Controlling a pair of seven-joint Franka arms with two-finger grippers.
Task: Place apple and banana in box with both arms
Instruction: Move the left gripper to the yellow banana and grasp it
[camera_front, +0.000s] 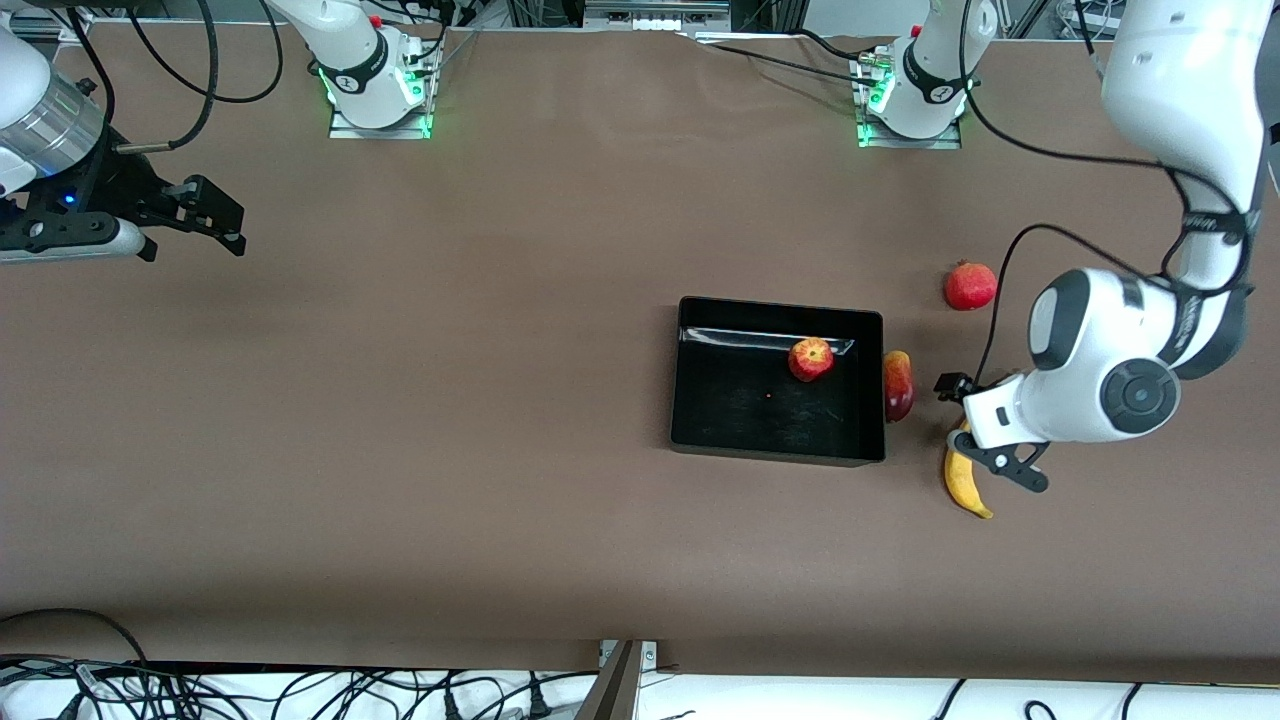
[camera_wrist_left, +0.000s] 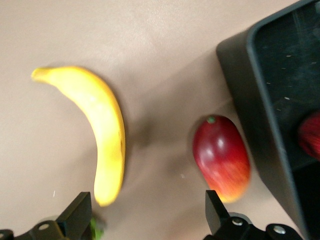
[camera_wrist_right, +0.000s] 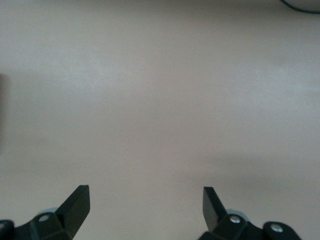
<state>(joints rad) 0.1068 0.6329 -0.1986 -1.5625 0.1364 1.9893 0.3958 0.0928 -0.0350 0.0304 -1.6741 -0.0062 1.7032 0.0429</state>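
Observation:
The apple (camera_front: 811, 359) lies in the black box (camera_front: 740, 400), near its wall toward the robots' bases. The banana (camera_front: 966, 485) lies on the table beside the box, toward the left arm's end. My left gripper (camera_front: 985, 428) is open and empty, low over the banana's end nearer the bases. In the left wrist view the banana (camera_wrist_left: 102, 135) lies just ahead of one finger of the gripper (camera_wrist_left: 147, 215), and the box wall (camera_wrist_left: 245, 90) and a bit of the apple (camera_wrist_left: 311, 135) show. My right gripper (camera_front: 225, 218) is open and empty, waiting over bare table at the right arm's end (camera_wrist_right: 145, 205).
An elongated dark-red-and-yellow fruit (camera_front: 897, 385) lies against the box's outer wall, between box and banana; it also shows in the left wrist view (camera_wrist_left: 222, 157). A larger round red fruit with a crown tip (camera_front: 969, 285) sits farther from the front camera. Cables run along the table's front edge.

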